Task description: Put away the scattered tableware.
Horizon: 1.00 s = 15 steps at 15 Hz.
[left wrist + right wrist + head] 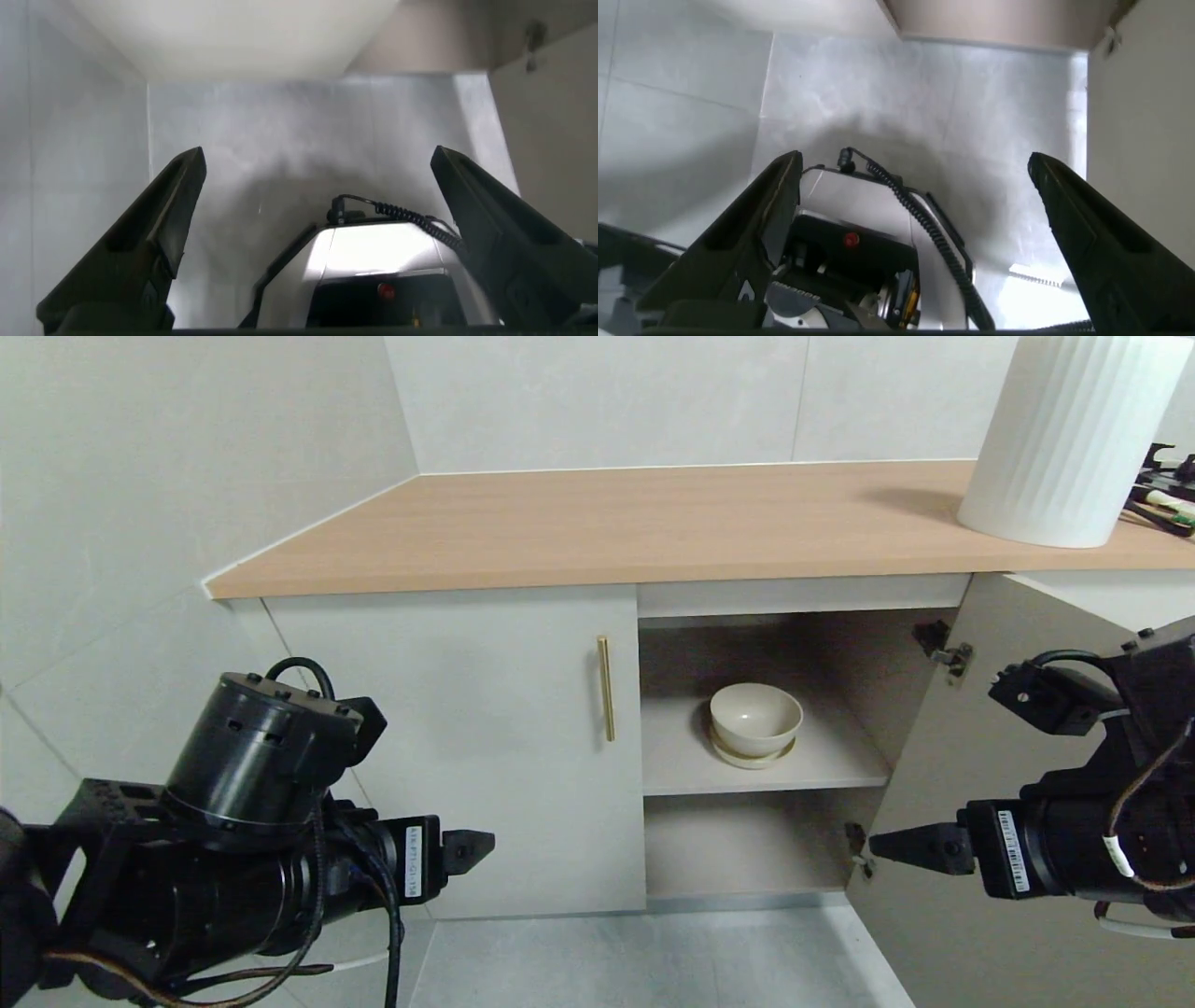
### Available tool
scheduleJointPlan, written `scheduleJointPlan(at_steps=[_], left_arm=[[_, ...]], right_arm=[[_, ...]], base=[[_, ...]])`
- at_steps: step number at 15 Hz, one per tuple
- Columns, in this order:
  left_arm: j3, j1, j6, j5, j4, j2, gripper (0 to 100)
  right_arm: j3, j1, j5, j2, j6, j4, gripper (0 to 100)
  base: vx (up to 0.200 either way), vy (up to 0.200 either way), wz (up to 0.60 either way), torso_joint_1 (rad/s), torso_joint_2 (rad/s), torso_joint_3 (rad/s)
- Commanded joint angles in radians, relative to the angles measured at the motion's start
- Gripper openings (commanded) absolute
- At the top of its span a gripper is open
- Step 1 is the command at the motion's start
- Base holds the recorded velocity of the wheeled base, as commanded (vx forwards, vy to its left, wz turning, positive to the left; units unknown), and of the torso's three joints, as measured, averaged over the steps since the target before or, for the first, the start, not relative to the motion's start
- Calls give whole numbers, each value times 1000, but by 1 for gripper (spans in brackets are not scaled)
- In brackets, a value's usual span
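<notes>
A cream bowl (754, 717) sits upright on a small cream plate (750, 757) on the middle shelf (822, 767) of the cabinet, whose right side stands open. My left gripper (470, 850) hangs low in front of the shut left door, well left of and below the bowl. My right gripper (889, 847) is low beside the open right door (943, 775), right of and below the bowl. In the wrist views the left gripper (318, 159) and the right gripper (915, 163) are open over the floor, with nothing between the fingers.
The left cabinet door (467, 747) is shut and has a gold handle (605, 688). On the wooden countertop (607, 523) stand a tall white ribbed container (1064, 439) and some tools (1167, 499) at the far right. The bottom shelf (747, 845) lies under the bowl.
</notes>
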Motion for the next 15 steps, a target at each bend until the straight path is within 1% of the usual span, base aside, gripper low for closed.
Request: scheduleJointPlan(at_steps=[1, 6, 13, 15], left_arm=[[0, -1, -1, 0, -1, 11, 100], [2, -1, -1, 0, -1, 14, 100], [2, -1, -1, 0, -1, 17, 100], [2, -1, -1, 0, -1, 15, 100]], right_arm=[[3, 0, 1, -1, -6, -1, 100], [11, 0, 1, 4, -9, 1, 100], [16, 2, 1, 5, -11, 1, 100], [14, 2, 1, 5, -11, 21, 100]], base=[[-200, 0, 0, 2, 12, 2], [-200, 0, 0, 0, 2, 1], [0, 0, 0, 0, 0, 0], [0, 0, 0, 0, 0, 0]])
